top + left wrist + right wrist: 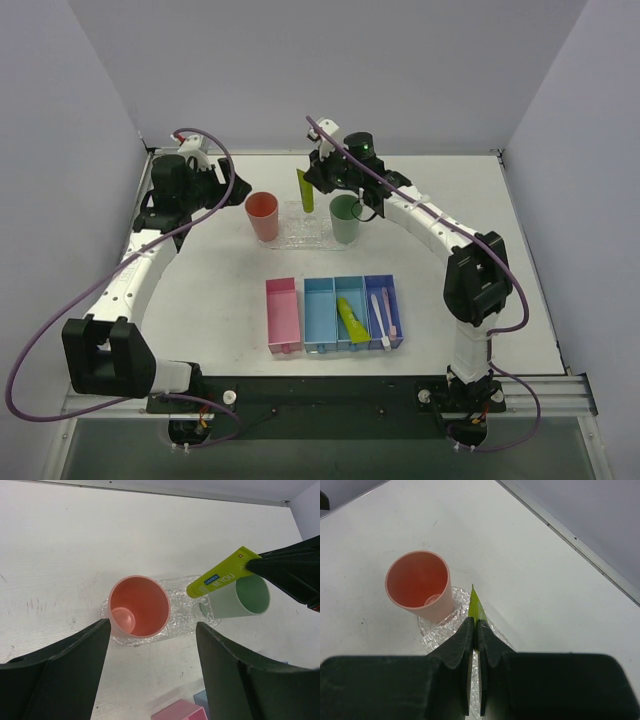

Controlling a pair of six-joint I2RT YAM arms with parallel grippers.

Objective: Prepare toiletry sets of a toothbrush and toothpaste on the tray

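Observation:
My right gripper (318, 180) is shut on a yellow-green toothpaste (305, 190) tube, which hangs in the air over the clear bumpy tray (300, 232). In the left wrist view the toothpaste (220, 573) slants above the tray (180, 619), between a pink cup (139, 606) and a green cup (240, 597). In the right wrist view the toothpaste (476, 605) pokes out past my right gripper (475, 626). My left gripper (150, 652) is open and empty, left of the pink cup (263, 215). Another toothpaste (350, 318) and a toothbrush (382, 318) lie in the bins.
The pink cup (418, 585) and the green cup (346, 218) stand upright at either end of the tray (437, 632). A row of bins, one pink (283, 315) and several blue (322, 312), sits nearer the arm bases. Grey walls close in the table.

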